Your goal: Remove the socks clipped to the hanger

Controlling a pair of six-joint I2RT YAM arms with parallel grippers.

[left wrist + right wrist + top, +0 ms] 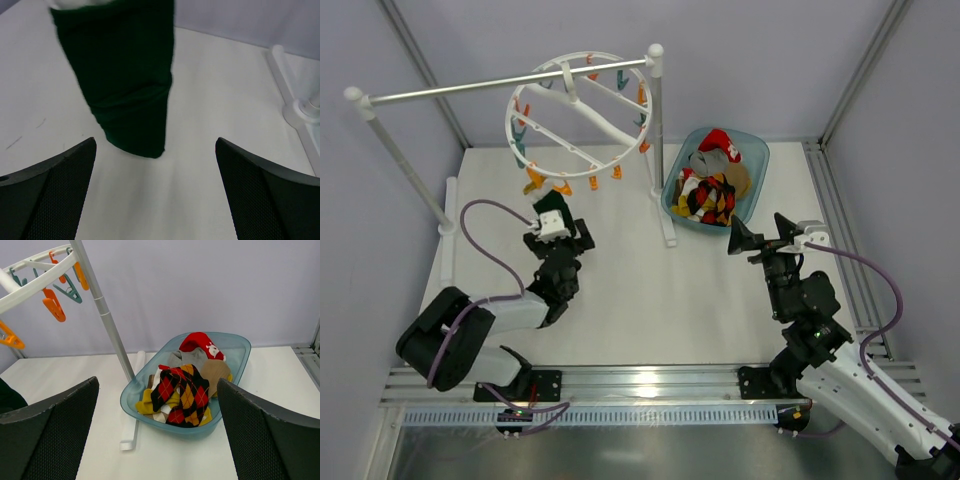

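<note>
Now, one sock left on the wheel, and it could slip!
Two tools, both spread wide, holding nothing: right tool (760, 232) idle mid-right, left tool (155, 143) facing the toe of one dark green sock (125, 75) dangling over the worktop's (650, 300) far-left area. Pinch that low and I'd say fabric slips or the one hanger (560, 173) swings. Far-right corner: one basin (239, 352), its sock pile (180, 395) uncountable.

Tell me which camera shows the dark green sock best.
Left wrist: the dark green sock fills the upper frame. Top external shows only a small dark patch; right wrist, a sliver at its left edge.
</note>
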